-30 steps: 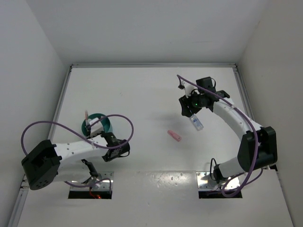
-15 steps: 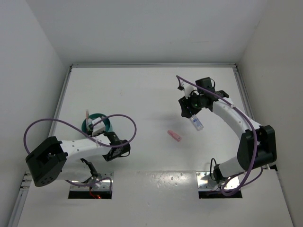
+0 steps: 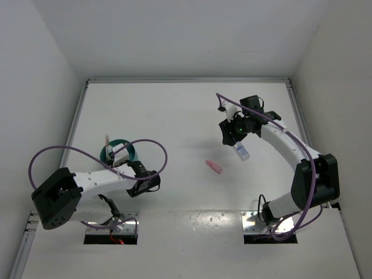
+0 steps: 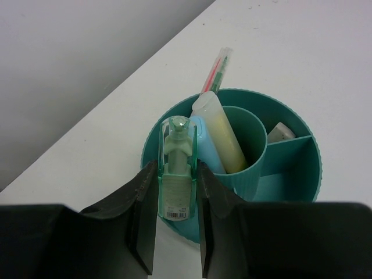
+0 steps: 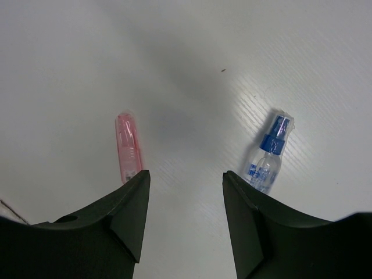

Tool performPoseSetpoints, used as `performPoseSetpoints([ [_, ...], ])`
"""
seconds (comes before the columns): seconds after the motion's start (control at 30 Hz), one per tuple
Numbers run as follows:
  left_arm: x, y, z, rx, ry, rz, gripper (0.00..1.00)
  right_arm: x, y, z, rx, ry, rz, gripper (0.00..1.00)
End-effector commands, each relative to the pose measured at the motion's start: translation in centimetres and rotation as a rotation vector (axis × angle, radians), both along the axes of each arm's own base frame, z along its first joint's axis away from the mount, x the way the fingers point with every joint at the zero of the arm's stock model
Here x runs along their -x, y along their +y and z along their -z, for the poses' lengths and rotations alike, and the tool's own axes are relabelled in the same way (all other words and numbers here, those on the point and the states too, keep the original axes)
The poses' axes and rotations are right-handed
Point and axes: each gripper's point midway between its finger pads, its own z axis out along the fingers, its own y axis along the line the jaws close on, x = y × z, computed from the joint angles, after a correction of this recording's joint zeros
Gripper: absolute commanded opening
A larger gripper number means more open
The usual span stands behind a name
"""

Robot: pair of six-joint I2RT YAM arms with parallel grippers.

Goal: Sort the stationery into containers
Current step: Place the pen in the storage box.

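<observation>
My left gripper is shut on a pale green spray bottle and holds it upright over the near rim of the round teal cup. In the cup's inner tube stand a yellow marker and a light-blue marker. Thin green and pink-red pens lean at its far side, and a tan eraser lies in a side compartment. My right gripper hangs open above the table, with a pink marker to its left and a clear blue-capped bottle to its right.
In the top view the cup sits at the left, close to the table's left rail, under my left gripper. The pink marker and the bottle lie mid-right, below my right gripper. White walls close the table in.
My left arm has swung slightly, but the green spray bottle has hardly moved over the cup. The right gripper has hardly moved.
</observation>
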Motion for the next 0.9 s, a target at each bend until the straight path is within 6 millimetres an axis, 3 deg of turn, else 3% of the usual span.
performPoseSetpoints([
  [0.0, -1.7, -1.5, -1.1, 0.312, -0.295, -0.043, 0.30, 0.0, 0.2, -0.3, -0.021, -0.013, -0.020, 0.53],
  [0.3, -1.7, -1.3, -0.9, 0.308, -0.284, -0.057, 0.46, 0.1, 0.4, -0.3, -0.028, -0.011, -0.025, 0.53],
  [0.53, -1.7, -1.4, -1.1, 0.328, -0.288, -0.063, 0.47, 0.1, 0.4, -0.3, -0.028, -0.011, -0.025, 0.53],
  [0.63, -1.9, -2.7, -2.7, 0.350, -0.287, -0.013, 0.36, 0.1, 0.4, -0.3, -0.028, -0.011, -0.025, 0.53],
  [0.77, -1.2, -4.9, -5.3, 0.434, -0.270, 0.083, 0.02, 0.3, 0.3, -0.3, -0.023, -0.006, -0.032, 0.51],
  [0.8, -0.9, -6.1, -6.3, 0.475, -0.266, 0.140, 0.00, 0.3, 0.3, -0.3, -0.023, -0.007, -0.032, 0.45],
  [0.83, -0.9, -7.3, -7.0, 0.434, -0.209, 0.193, 0.00, 0.3, 0.3, -0.3, -0.023, -0.007, -0.032, 0.25],
  [0.87, -0.9, -9.1, -7.8, 0.462, -0.158, 0.245, 0.00, 0.3, 0.3, -0.3, -0.023, -0.007, -0.032, 0.14],
])
